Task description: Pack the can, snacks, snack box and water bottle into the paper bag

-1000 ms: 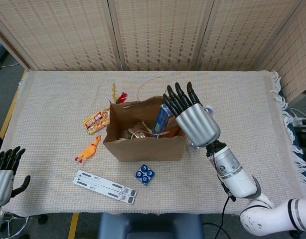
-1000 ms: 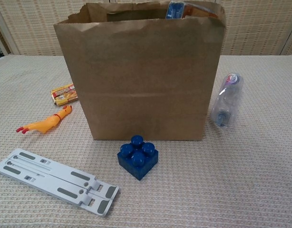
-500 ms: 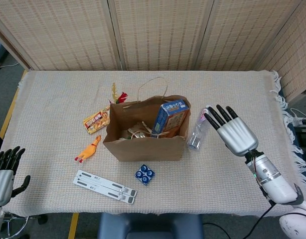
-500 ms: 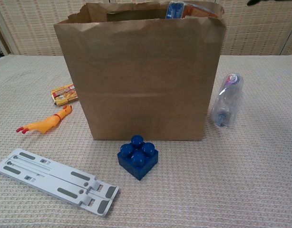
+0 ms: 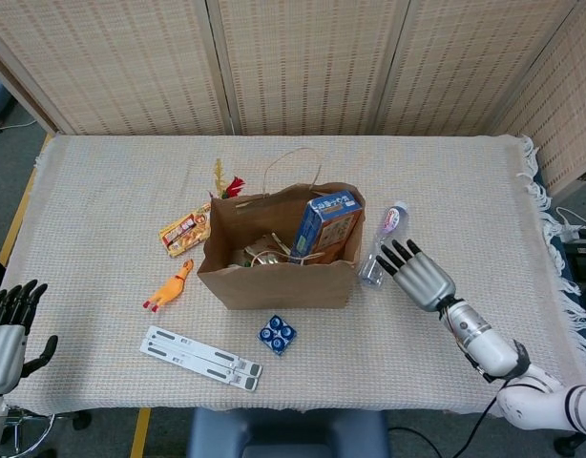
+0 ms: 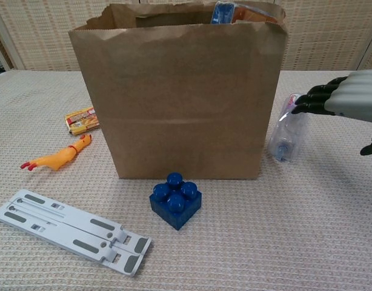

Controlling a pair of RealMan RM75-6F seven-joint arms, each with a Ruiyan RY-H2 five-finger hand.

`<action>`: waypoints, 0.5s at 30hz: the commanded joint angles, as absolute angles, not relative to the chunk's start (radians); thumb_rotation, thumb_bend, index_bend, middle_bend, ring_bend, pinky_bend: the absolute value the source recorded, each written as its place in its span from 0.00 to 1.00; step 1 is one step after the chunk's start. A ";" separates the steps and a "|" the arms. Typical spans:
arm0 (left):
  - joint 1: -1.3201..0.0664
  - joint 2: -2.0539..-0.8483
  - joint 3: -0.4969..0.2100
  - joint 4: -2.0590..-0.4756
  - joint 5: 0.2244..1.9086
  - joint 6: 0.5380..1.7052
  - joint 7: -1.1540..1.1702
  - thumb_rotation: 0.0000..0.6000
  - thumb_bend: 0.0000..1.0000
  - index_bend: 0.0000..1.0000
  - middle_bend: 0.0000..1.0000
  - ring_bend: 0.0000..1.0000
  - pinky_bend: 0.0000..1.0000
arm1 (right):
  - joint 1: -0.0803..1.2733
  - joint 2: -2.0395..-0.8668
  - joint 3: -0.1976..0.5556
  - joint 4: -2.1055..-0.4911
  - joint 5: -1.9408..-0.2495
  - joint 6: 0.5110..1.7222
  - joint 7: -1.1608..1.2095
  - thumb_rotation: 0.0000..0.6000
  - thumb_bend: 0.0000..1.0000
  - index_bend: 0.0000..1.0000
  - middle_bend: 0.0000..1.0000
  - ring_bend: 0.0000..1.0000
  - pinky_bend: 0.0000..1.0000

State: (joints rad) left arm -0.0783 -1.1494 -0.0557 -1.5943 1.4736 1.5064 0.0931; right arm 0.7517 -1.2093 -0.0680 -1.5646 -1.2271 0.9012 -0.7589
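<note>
The bag (image 5: 277, 258) stands on the counter (image 5: 465, 191) to the left of the right hand (image 5: 415, 275), with the box (image 5: 324, 221) upright inside it. The bottle (image 5: 381, 246) lies on its side between bag and hand, just at the fingertips (image 6: 307, 100), not yet grasped. The right hand is released, its fingers apart and holding nothing. To grasp well, it should wrap the bottle's middle across its length, since the clear round body probably rolls. The left hand (image 5: 5, 336) idles far off to the left, released and holding nothing.
</note>
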 commanded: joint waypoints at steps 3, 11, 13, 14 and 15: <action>-0.079 -1.148 -0.055 -1.594 1.474 1.506 0.089 1.00 0.38 0.05 0.00 0.00 0.00 | 0.791 -1.309 -0.013 -1.508 -1.115 0.865 -0.844 1.00 0.00 0.00 0.00 0.01 0.15; -0.079 -1.145 -0.053 -1.591 1.478 1.504 0.077 1.00 0.38 0.06 0.00 0.00 0.00 | 0.838 -1.432 0.015 -1.447 -0.952 0.872 -0.972 1.00 0.04 0.06 0.09 0.08 0.20; -0.079 -1.145 -0.053 -1.591 1.480 1.504 0.075 1.00 0.38 0.06 0.00 0.00 0.00 | 0.846 -1.457 0.010 -1.426 -0.931 0.878 -1.003 1.00 0.06 0.08 0.10 0.10 0.21; -0.079 -1.144 -0.052 -1.591 1.480 1.504 0.074 1.00 0.38 0.06 0.00 0.00 0.00 | 0.850 -1.470 0.009 -1.415 -0.921 0.883 -1.018 1.00 0.08 0.10 0.11 0.11 0.21; -0.079 -1.144 -0.052 -1.591 1.481 1.504 0.073 1.00 0.38 0.06 0.00 0.00 0.00 | 0.852 -1.484 0.007 -1.403 -0.917 0.890 -1.030 1.00 0.09 0.12 0.13 0.12 0.23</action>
